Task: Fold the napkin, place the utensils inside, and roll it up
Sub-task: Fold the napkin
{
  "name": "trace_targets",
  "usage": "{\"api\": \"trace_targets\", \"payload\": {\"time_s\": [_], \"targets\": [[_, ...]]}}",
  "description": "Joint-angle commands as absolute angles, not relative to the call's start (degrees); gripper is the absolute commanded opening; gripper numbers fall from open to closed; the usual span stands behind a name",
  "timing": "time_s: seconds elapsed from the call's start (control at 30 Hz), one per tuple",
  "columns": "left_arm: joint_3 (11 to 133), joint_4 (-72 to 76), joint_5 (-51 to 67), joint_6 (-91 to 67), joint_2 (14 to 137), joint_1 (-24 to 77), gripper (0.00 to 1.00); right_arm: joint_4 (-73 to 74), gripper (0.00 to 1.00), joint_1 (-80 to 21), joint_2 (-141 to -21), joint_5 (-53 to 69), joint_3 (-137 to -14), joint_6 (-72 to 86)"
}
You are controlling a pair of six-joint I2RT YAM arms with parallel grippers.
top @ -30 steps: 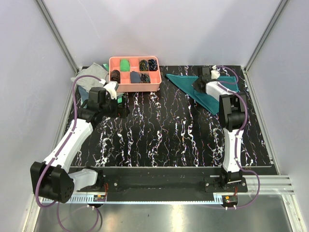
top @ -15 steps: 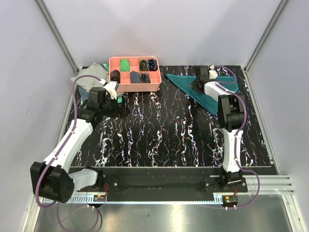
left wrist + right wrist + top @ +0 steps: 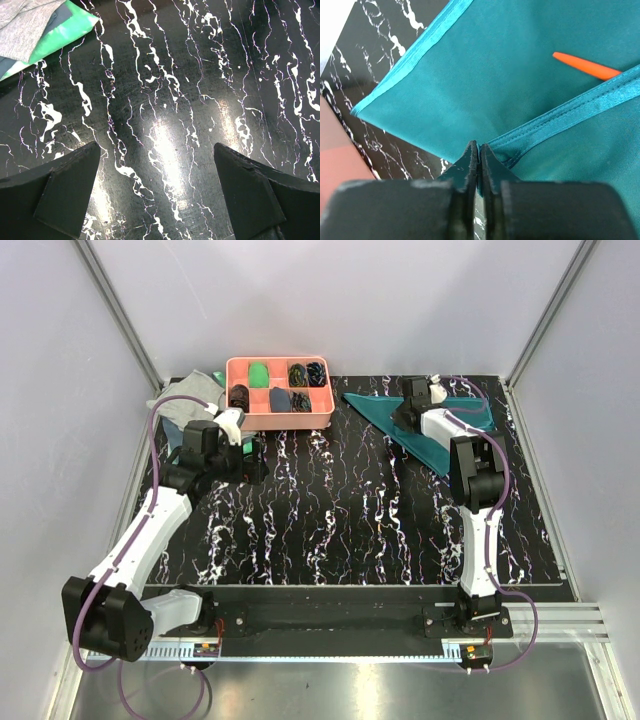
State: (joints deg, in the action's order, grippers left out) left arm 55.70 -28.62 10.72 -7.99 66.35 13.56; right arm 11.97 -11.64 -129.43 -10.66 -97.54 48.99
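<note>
One napkin [image 3: 520, 75] lies folded at the bench's [image 3: 330, 500] far right, one orange fork [image 3: 585, 66] peeking from its fold. Right pincer [image 3: 479, 150] pinches its hem, shifted slightly left since before; left pincer [image 3: 155, 147] gapes, unmoved.

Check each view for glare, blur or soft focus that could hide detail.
Left wrist: bright glare blooms on the glossy black white-veined tabletop inside the open left gripper. Right wrist: the shut right gripper is blurred, close to the lens; the large teal fabric napkin and bright orange plastic utensil end are sharp. Top external: even, soft light; contents of the pink compartment tray too small to tell.
</note>
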Motion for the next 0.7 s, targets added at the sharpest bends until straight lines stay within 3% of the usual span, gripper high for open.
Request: {"api": "trace_targets", "payload": {"time_s": [0.0, 0.03, 0.07, 0.2, 0.3, 0.67], "targets": [[56.51, -26.72, 10.46, -7.47, 64.51, 13.80, 0.99, 12.04, 0.20, -12.39, -129.73, -8.18, -101.51, 45.80], [56.51, -26.72, 10.46, -7.47, 64.60, 13.80, 0.99, 12.04, 0.28, -12.48, -129.55, -7.91, -101.77, 45.10], [56.51, -26.72, 10.46, -7.47, 64.43, 13.89, 0.99, 12.04, 0.44, -12.65, -129.38, -7.82, -102.04, 44.22], [56.51, -26.63, 10.37, -7.47, 64.42, 13.80, 0.99, 12.13, 0.61, -13.53, -126.57, -8.87, -102.66, 37.82], [56.51, -26.81, 10.37, -7.47, 64.51, 13.80, 0.99, 12.13, 0.63, -13.97, -124.20, -9.31, -101.87, 32.46], [56.43, -26.63, 10.55, -7.56, 64.60, 13.80, 0.99, 13.09, 0.55, -17.92, -123.04, -13.98, -98.35, 10.92]]}}
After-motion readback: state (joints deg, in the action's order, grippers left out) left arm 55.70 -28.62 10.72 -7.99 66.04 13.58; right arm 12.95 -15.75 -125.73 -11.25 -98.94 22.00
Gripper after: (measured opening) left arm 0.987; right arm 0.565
